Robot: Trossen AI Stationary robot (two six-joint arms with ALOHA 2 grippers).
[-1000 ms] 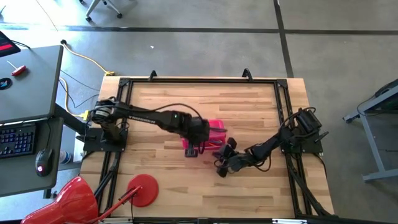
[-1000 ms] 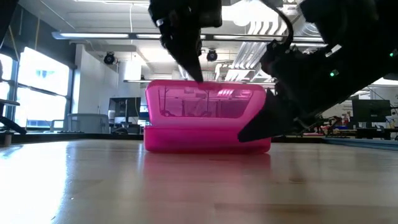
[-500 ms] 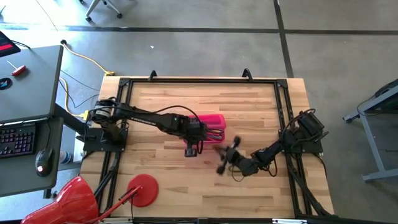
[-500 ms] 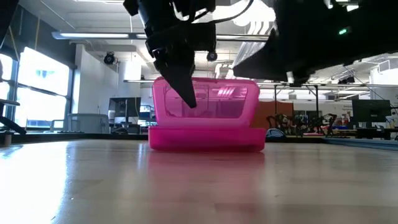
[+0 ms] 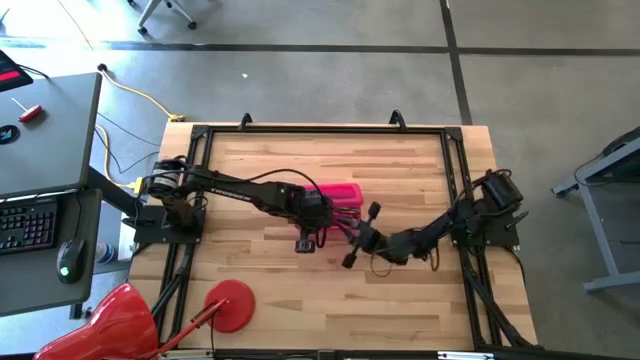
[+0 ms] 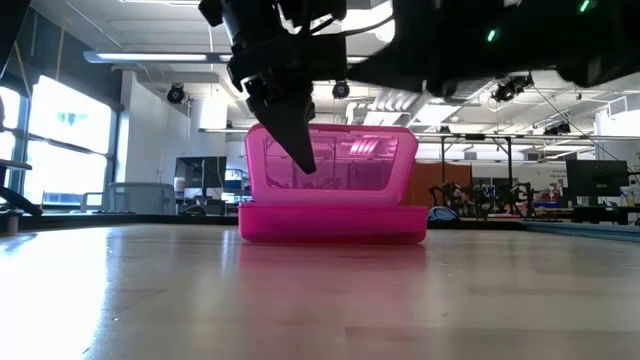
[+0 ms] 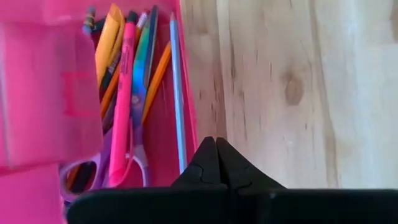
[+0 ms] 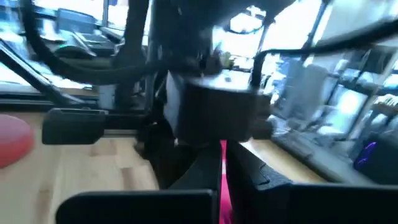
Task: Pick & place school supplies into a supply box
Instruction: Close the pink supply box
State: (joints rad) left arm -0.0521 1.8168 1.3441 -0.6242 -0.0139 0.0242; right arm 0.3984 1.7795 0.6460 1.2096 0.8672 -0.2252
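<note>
The supply box [image 5: 338, 195] sits mid-desk [image 5: 400, 170], lid raised upright in the low view. The school supplies [image 7: 127, 93] lie packed inside: pencils, pens and a pink marker side by side, purple-handled scissors [image 7: 93, 171] on the floor of the box.

The left gripper [image 7: 216, 163] is closed and empty, tips together just above the box's near rim. The right gripper [image 5: 352, 250] is closed too, holding nothing, raised high over the box's right part.

You're likely dealing with light, thin, rigid plastic: it should slide easily on the wood and the hinged lid will swing freely. If you close it, push the lid's top edge; brace the base wall so it doesn't skid. The pencils are stiff and roll easily.
</note>
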